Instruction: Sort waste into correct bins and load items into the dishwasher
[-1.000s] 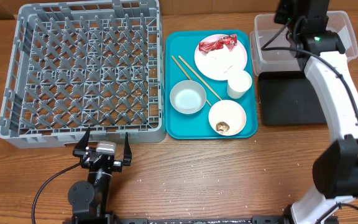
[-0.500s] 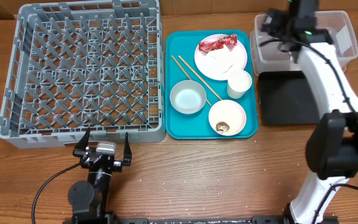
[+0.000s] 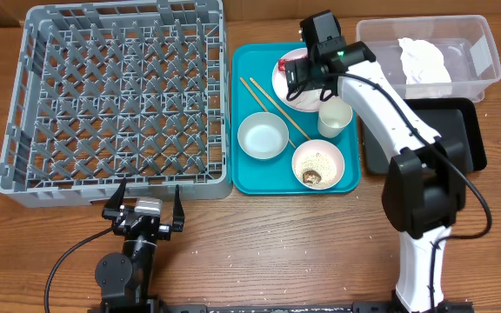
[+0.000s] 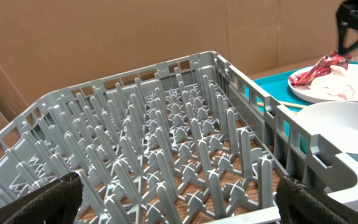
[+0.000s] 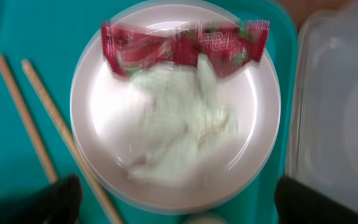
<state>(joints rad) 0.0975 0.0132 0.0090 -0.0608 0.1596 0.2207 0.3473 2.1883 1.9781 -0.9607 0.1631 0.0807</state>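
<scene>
My right gripper hangs open over the pale pink plate on the teal tray, holding nothing. On the plate lie a red wrapper and a crumpled white napkin. Two chopsticks lie left of the plate. A crumpled white napkin sits in the clear tub. The black tray lies in front of the tub. The pink bowl holds rice and a brown lump. A whitish-grey bowl and a white cup stand by. My left gripper rests open before the grey dish rack.
The teal tray lies between the rack and the bins. In the left wrist view the rack fills the frame, with the grey bowl and the plate with the wrapper to its right. Cardboard stands behind the table.
My right arm has swung left from above the clear tub to above the pink plate. The napkin now shows lying in the tub. The left arm has not moved.
</scene>
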